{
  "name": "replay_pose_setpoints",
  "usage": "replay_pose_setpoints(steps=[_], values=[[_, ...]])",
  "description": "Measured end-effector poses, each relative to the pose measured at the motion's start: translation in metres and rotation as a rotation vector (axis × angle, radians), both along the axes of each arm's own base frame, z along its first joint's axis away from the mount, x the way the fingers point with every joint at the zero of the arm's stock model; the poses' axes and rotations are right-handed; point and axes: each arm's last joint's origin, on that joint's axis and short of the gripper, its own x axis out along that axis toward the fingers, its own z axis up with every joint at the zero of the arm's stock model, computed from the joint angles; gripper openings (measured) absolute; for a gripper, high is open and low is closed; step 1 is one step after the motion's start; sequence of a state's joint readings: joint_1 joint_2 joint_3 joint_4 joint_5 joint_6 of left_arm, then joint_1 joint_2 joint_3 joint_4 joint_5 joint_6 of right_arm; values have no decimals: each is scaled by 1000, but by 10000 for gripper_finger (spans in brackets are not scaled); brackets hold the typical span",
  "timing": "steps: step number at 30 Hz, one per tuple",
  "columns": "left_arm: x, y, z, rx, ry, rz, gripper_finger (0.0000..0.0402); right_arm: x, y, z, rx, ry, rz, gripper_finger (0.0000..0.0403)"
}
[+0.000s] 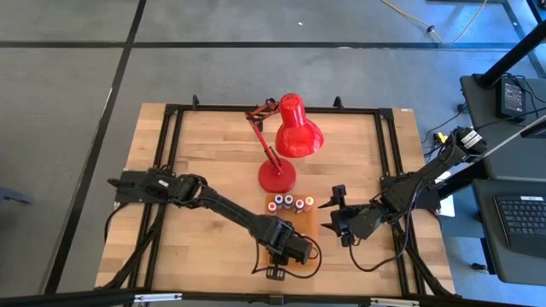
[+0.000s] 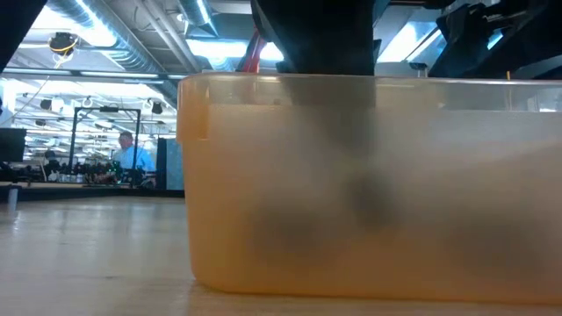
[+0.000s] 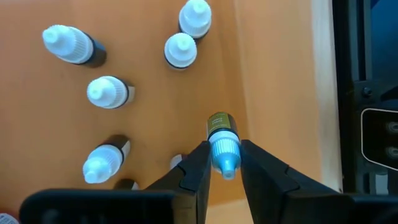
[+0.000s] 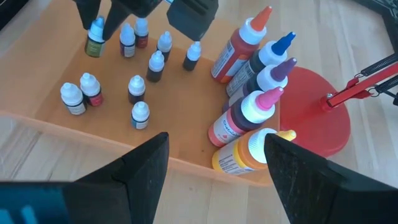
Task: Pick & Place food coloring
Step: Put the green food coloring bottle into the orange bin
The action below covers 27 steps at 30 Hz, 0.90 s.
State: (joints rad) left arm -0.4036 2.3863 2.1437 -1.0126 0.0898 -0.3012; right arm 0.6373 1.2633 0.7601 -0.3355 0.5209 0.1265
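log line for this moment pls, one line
left gripper: shut on blue-capped dropper bottle, over orange tray | right gripper: open, beside tray, waiting | other small bottles: upright in tray

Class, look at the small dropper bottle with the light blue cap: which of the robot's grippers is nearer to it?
Left. The left gripper is shut on the blue-capped bottle over the orange tray. The right gripper hangs open at the tray's right edge, beside the tall squeeze bottles.

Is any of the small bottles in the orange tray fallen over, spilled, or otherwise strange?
No spill or fallen bottle shows. One oddity: the left gripper is shut on a small bottle with a blue cap, while the other small bottles in the orange tray have white caps.
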Motion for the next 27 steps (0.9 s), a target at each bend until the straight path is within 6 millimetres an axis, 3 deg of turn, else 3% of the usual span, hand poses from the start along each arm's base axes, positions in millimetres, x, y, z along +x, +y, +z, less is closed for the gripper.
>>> replay_pose_setpoints(steps=[27], values=[[-1, -2, 0, -59, 28, 6, 87, 0, 0, 0, -1, 0, 2, 265]])
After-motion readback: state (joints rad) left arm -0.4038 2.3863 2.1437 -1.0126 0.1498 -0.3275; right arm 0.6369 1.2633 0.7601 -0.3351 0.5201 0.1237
